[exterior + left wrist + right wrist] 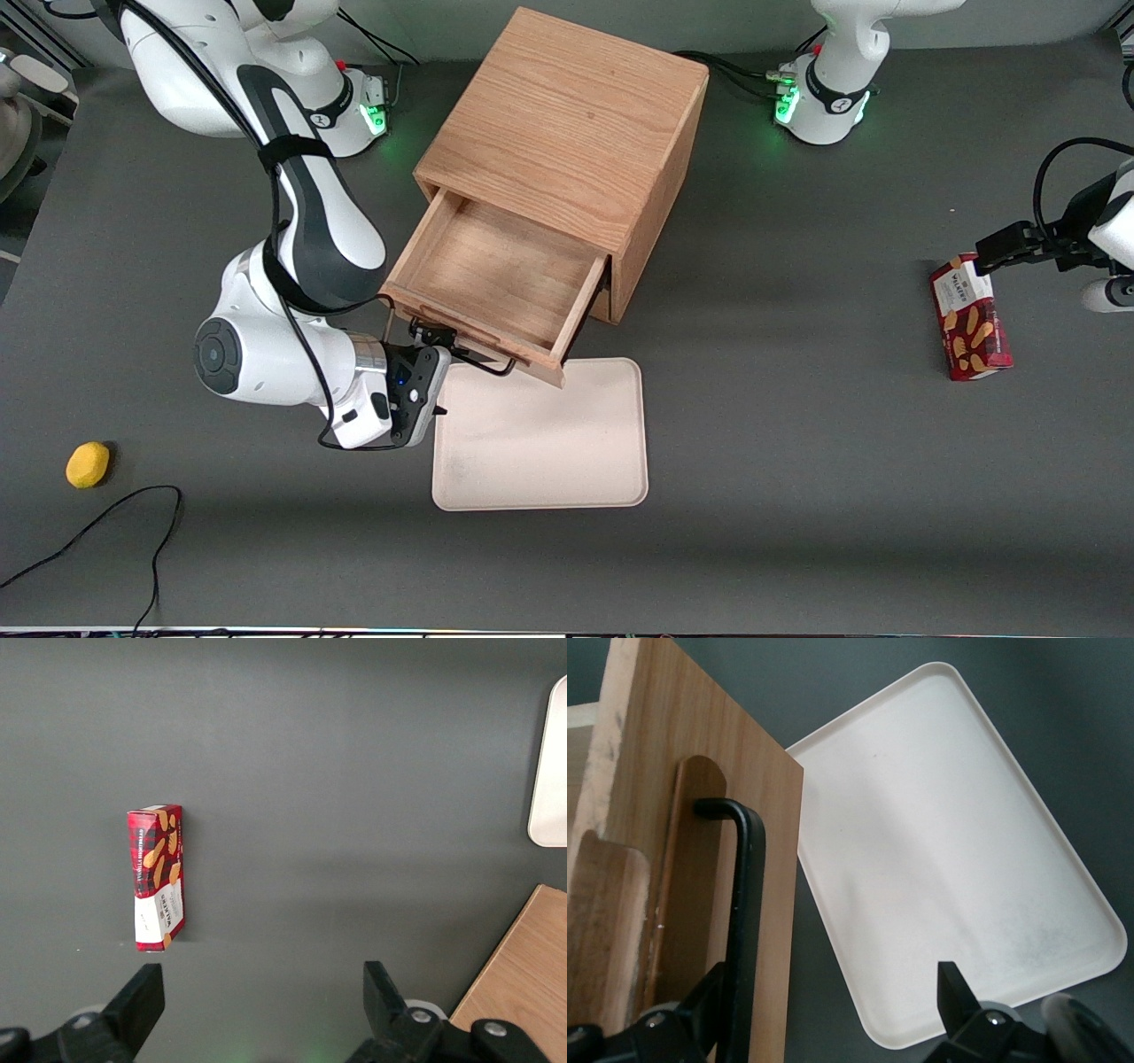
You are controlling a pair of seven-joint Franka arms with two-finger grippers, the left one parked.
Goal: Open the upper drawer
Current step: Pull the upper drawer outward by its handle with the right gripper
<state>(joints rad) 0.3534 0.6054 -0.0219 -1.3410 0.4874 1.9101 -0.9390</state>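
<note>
On the dark grey table (797, 443) the upper drawer (496, 275) stands pulled out of the cabinet (576, 133), stiff wood (probably sliding easily), best held by its black handle (749, 904), beside which the gripper (438, 341) hangs with fingers spread.

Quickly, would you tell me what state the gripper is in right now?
Gripper: open at the upper drawer front, one finger beside its black handle, holding nothing.

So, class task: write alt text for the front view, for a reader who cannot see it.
The light oak upper drawer stands pulled out and empty, over the edge of a cream rectangular tray. The right arm's gripper is at the drawer's black wire handle.
</note>
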